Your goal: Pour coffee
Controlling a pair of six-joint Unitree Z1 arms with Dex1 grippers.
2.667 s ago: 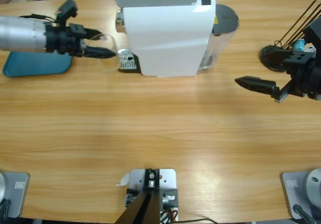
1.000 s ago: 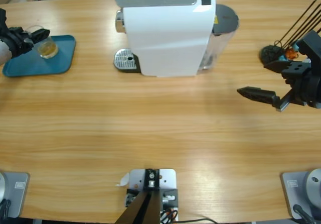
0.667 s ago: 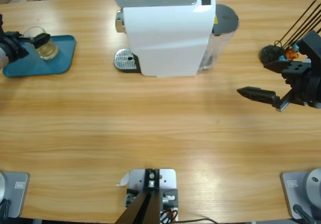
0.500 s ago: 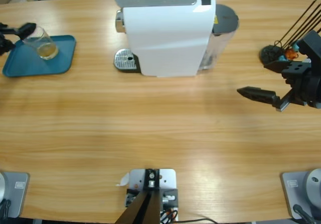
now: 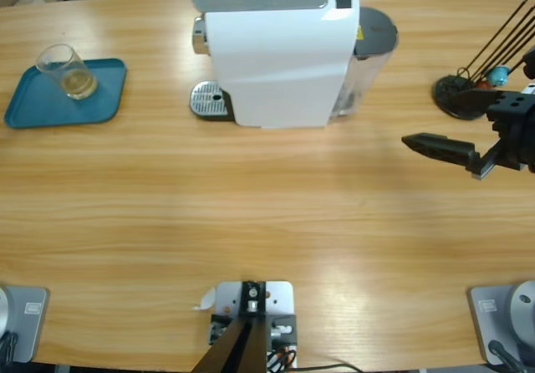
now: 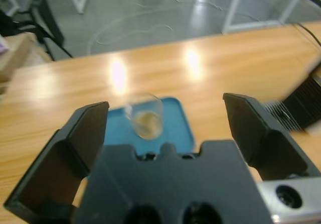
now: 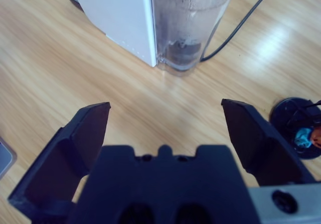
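The coffee (image 5: pixel 78 80) lies as a shallow amber layer in the bottom of a clear glass (image 5: pixel 65 69), which stands upright on a blue tray (image 5: pixel 99 105) at the far left end of the table (image 5: pixel 267 222). In the left wrist view the glass (image 6: pixel 144 115) and tray (image 6: pixel 178 128) sit ahead of the left pincer (image 6: pixel 173 128), apart from it; its jaws stand wide and hold nothing. The white coffee machine (image 5: pixel 280 55) stands at the middle of the far edge, its metal drip grille (image 5: pixel 209 100) bare, well apart from the tray. The right pincer (image 5: pixel 447 149) hangs over bare table to the right of the machine, jaws wide and empty. Behind it stands a black wire capsule stand (image 5: pixel 460 95) holding a blue capsule (image 5: pixel 499 74).
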